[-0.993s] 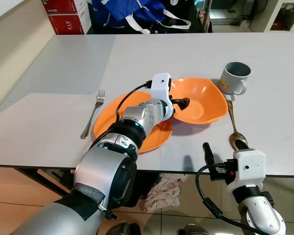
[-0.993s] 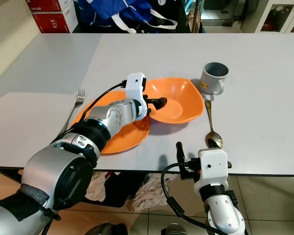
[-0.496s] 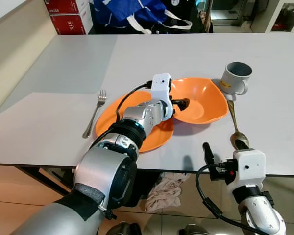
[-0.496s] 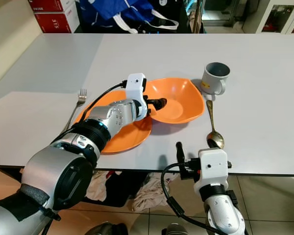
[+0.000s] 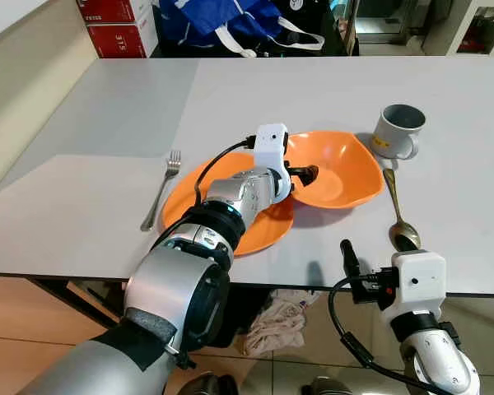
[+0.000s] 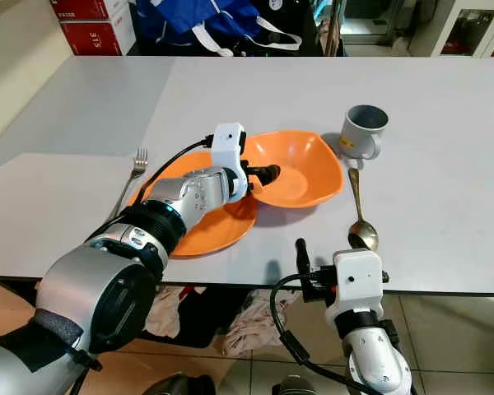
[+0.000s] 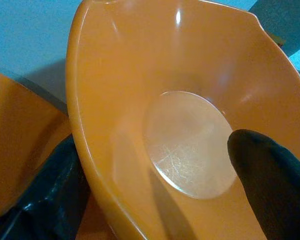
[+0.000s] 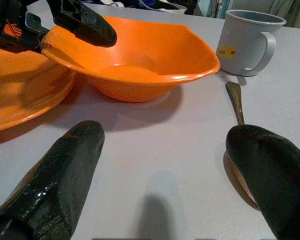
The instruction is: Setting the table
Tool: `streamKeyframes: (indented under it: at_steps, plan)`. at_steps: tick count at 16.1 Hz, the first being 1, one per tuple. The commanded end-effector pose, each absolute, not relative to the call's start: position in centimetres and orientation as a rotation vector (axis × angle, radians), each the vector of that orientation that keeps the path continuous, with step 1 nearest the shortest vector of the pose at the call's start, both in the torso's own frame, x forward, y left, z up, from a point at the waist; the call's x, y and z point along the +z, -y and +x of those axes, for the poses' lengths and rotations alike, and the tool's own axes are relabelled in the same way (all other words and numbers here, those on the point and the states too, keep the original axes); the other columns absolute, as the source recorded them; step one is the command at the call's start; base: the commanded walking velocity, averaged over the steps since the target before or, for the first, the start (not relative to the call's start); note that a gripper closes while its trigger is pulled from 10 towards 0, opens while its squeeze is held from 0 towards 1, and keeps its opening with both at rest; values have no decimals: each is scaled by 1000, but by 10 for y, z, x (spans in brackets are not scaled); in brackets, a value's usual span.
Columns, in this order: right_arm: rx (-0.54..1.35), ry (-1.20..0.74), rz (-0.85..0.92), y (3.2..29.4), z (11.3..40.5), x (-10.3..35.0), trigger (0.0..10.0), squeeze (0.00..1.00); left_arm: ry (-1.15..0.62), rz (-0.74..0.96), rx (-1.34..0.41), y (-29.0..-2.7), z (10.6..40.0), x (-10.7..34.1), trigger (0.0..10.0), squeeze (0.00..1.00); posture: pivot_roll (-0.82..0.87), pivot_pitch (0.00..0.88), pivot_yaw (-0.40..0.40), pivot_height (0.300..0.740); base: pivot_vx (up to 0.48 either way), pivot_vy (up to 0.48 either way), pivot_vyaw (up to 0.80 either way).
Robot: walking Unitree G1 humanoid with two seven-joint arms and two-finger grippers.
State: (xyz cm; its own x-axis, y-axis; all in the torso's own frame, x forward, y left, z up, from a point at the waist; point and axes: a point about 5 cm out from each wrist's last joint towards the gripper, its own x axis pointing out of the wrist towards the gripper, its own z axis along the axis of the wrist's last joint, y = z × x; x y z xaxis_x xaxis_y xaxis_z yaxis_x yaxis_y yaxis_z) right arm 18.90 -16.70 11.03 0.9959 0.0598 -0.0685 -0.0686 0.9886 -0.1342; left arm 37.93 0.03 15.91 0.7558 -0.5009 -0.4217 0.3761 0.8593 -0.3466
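Left gripper (image 5: 300, 176) is still open around the near-left rim of the orange bowl (image 5: 339, 169) at frame centre, one finger inside, one outside. The bowl stays overlapping the orange plate (image 5: 230, 218); nothing has budged, only the camera has drifted slightly. Right gripper (image 8: 165, 165) waits low at the table's (image 5: 107, 123) near edge, fingers spread, beside the spoon (image 5: 398, 222); mug (image 5: 398, 130) upper right, fork (image 5: 160, 193) left.

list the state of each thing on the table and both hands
orange bowl: upright, empty, rim between the left hand's open fingers
orange plate: flat, empty, beside the bowl
mug: upright, handle toward the right
spoon: lying flat near the table edge
fork: lying flat, left of the plate
left hand: open around the bowl rim
right hand: open, low at the table edge, holding nothing
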Motion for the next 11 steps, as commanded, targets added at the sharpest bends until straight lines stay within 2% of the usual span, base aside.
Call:
streamKeyframes:
  at_steps: [1, 2, 3, 4, 9, 11]
  plan:
    - [76, -78, -135, 165, 191, 108, 10000, 0, -342, -86, -438, -7, 389, 176, 10000, 0, -265, 43, 64, 727, 0, 0, 0]
    - [84, -78, -131, 164, 195, 107, 10000, 0, -109, 72, -391, -27, 400, 199, 10000, 0, -261, 45, 63, 727, 0, 0, 0]
    - [88, -72, -131, 163, 197, 107, 10000, 0, -55, 102, -382, -34, 402, 205, 10000, 0, -258, 43, 62, 727, 0, 0, 0]
    - [89, -69, -131, 163, 199, 108, 10000, 0, -50, 104, -379, -36, 403, 206, 10000, 0, -254, 41, 61, 727, 0, 0, 0]
    - [94, -52, -124, 160, 208, 108, 10000, 0, 105, 152, -310, -84, 407, 218, 10000, 0, -219, 34, 57, 727, 0, 0, 0]
    - [95, -46, -124, 161, 211, 109, 10000, 0, 143, 144, -334, -93, 402, 217, 10000, 0, -203, 30, 56, 727, 0, 0, 0]
